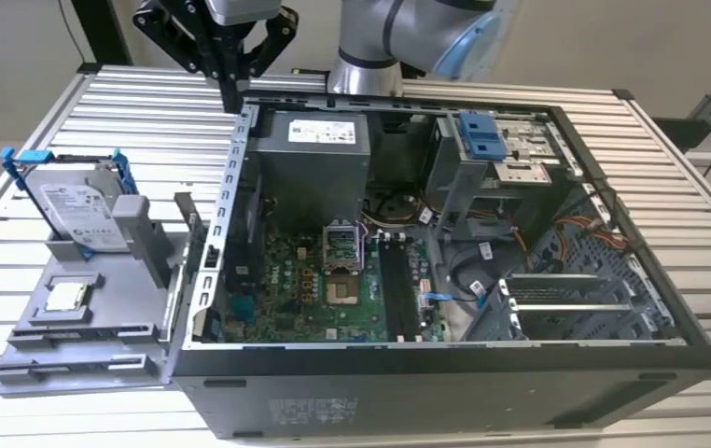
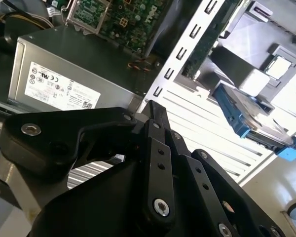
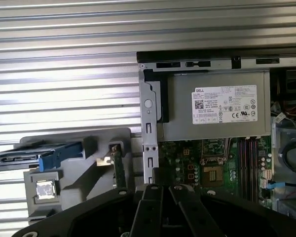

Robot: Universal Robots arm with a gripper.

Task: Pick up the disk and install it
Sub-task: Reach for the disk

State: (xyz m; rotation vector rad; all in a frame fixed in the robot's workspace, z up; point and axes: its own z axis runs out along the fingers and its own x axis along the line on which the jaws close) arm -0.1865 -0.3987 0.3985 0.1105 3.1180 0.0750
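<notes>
Exterior view: the pick-up is not yet begun, and the hand is clenched on nothing at the far corner of the open computer case.
Nearest me, the disk stands on edge in a grey holder on the worktop, just beside the case on the exterior view's left. Farther back, the hand hangs by the power supply, well apart from the disk. I reckon a grasp calls for released fingers and a move across to the disk's blue-framed top.

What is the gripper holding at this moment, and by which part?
Nothing. The gripper is empty by the wall of the computer case; the disk stands untouched in the grey stand.
</notes>
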